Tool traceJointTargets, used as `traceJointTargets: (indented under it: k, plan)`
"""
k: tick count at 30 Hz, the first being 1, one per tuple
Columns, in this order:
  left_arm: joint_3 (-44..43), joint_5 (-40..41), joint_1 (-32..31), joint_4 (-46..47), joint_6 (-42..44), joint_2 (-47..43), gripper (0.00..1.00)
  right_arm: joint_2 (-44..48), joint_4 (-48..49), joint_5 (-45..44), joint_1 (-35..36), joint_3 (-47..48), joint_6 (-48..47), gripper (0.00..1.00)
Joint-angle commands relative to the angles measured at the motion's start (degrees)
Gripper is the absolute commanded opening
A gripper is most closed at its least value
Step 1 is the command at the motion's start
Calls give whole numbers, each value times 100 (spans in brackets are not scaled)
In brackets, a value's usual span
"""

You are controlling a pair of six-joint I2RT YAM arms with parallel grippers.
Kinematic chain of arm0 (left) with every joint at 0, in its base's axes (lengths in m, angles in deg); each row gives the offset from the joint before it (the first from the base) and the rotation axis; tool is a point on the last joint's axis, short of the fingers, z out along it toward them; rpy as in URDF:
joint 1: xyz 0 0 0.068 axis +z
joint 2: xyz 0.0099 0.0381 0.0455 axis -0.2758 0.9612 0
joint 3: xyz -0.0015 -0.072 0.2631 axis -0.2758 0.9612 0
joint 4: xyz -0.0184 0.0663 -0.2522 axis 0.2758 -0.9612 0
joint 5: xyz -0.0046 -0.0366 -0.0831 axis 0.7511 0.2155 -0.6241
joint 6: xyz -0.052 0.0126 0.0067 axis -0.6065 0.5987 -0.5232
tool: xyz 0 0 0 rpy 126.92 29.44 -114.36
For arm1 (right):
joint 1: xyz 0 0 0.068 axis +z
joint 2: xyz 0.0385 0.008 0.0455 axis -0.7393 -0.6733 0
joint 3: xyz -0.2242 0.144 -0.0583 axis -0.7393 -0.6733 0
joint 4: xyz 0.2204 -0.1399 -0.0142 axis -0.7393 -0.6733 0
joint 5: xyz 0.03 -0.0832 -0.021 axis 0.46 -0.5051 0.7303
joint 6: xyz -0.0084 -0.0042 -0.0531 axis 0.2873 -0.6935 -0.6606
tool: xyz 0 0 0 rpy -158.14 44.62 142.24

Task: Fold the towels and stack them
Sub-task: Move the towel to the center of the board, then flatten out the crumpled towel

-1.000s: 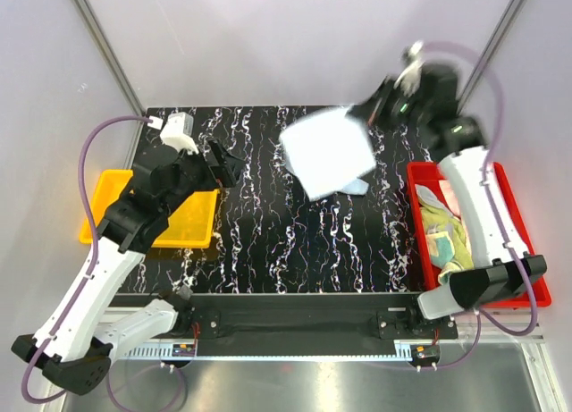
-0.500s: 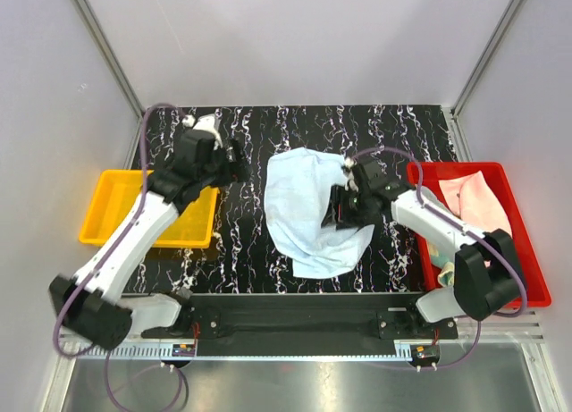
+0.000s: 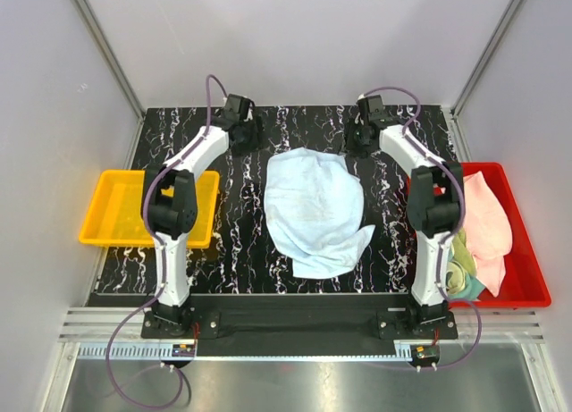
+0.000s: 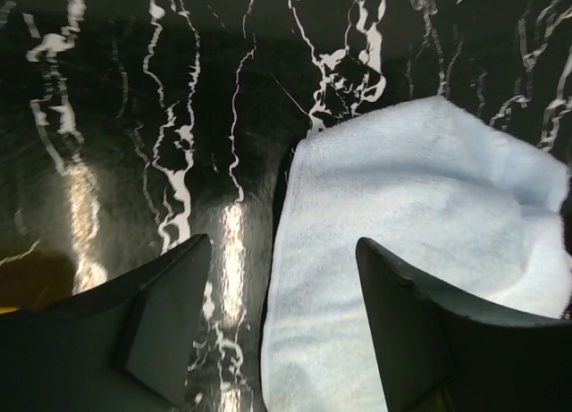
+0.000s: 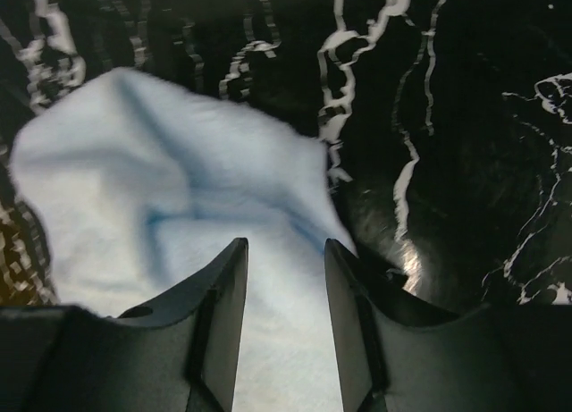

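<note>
- Top external: within the last half second both arms have been swung to the far corners of the blue towel (image 3: 313, 206), which is now spread mid-table. A fold is judged ready to start at the left gripper (image 3: 243, 133) and right gripper (image 3: 359, 137).
- Left wrist: the jaws are held wide and empty; the towel's corner lies just ahead, rightward.
- Right wrist: the jaws are narrowly parted and empty; the towel lies beneath and ahead-left.

The towel (image 3: 313, 211) is light blue cloth, matt, with a soft fuzzy nap. The surface (image 4: 134, 162) is glossy black with white marble-like veins and mirrors the lamps. The left end effector (image 4: 281, 249) and right end effector (image 5: 286, 247) have smooth, matt, dark fingers (image 4: 170, 323). The yellow bin (image 3: 112, 211) and red bin (image 3: 527, 291) look like smooth plastic.
</note>
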State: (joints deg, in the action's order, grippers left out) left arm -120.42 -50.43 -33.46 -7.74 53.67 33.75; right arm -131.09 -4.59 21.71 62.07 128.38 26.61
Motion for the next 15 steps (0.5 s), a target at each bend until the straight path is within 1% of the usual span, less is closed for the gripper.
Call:
traceJointTargets:
  k: [1, 3, 5, 8, 10, 12, 14, 15]
  plan:
    - [-418, -404, -39, -172, 111, 426, 69, -551, -569, 103, -165, 569, -210, 46]
    - [-374, -431, -39, -76, 103, 645, 68, -648, -447, 174, -165, 474, -298, 45]
    - [-295, -484, -56, -23, 94, 804, 67, -674, -455, 139, -174, 307, -316, 47]
    - [-163, -484, -109, 56, 68, 927, 67, -701, -166, 427, -174, -53, -360, 51]
    - [65, -649, -144, 335, -20, 936, 66, -736, 151, 508, -174, -142, -447, 51]
    - [232, -738, -197, 556, -64, 936, 66, -928, 240, 543, -174, -20, -649, 49]
    - [189, -878, -223, 654, -126, 1050, 64, -1061, 231, 674, -200, 270, -781, 47]
    - [154, -940, -232, 645, -161, 1094, 62, -1122, 179, 727, -209, 367, -921, 43]
